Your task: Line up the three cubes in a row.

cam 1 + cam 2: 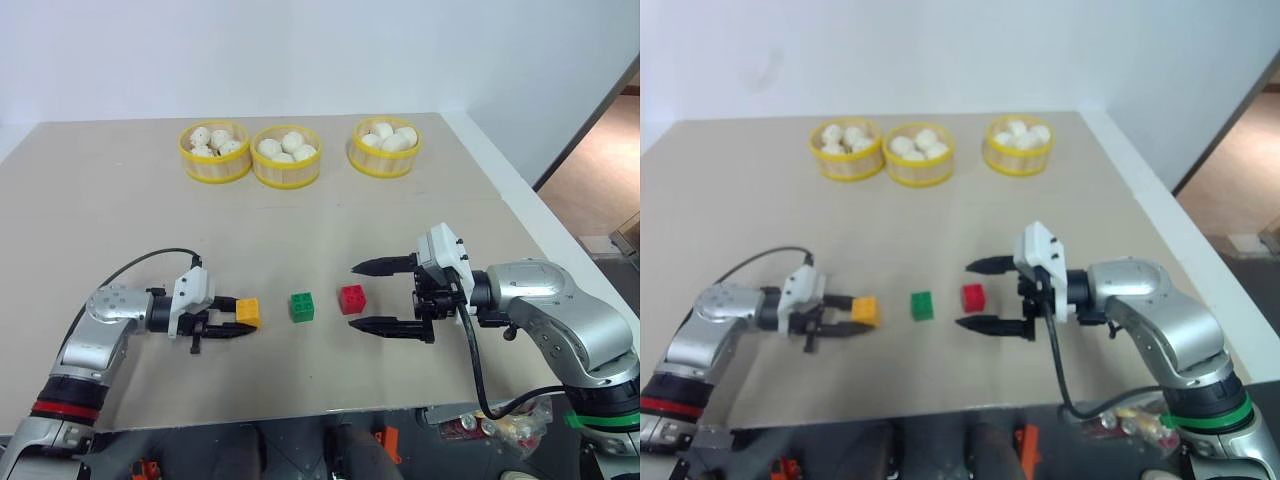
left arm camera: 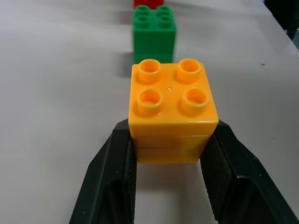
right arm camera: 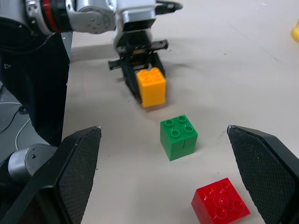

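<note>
So the yellow-orange cube (image 1: 248, 312) sits on the table (image 1: 120, 230) right between the left gripper (image 1: 232, 317) fingers (image 2: 117, 177). In the left wrist view one black finger is pressed against each side of the cube's lower half, studs facing up, so that's a closed grip on it. The cube pokes out past the fingertips toward the middle of the table.

Next along is the green cube (image 1: 302, 306), a little gap away from the yellow-orange one and not touching anything. Then the red cube (image 1: 352, 299), again with a small gap. All three are roughly in one line across the table, studs up, though the red one looks slightly turned compared with the green in the right wrist view.

The right gripper (image 1: 366, 296) has its fingers spread wide, pointing toward the cubes from the other side. The red cube lies just about between the two fingertips, nearer the open mouth than deep inside, and neither finger touches it as far as I can see.

At the far side of the table there are three round yellow baskets (image 1: 286, 170) of white buns, well apart from the cubes.
</note>
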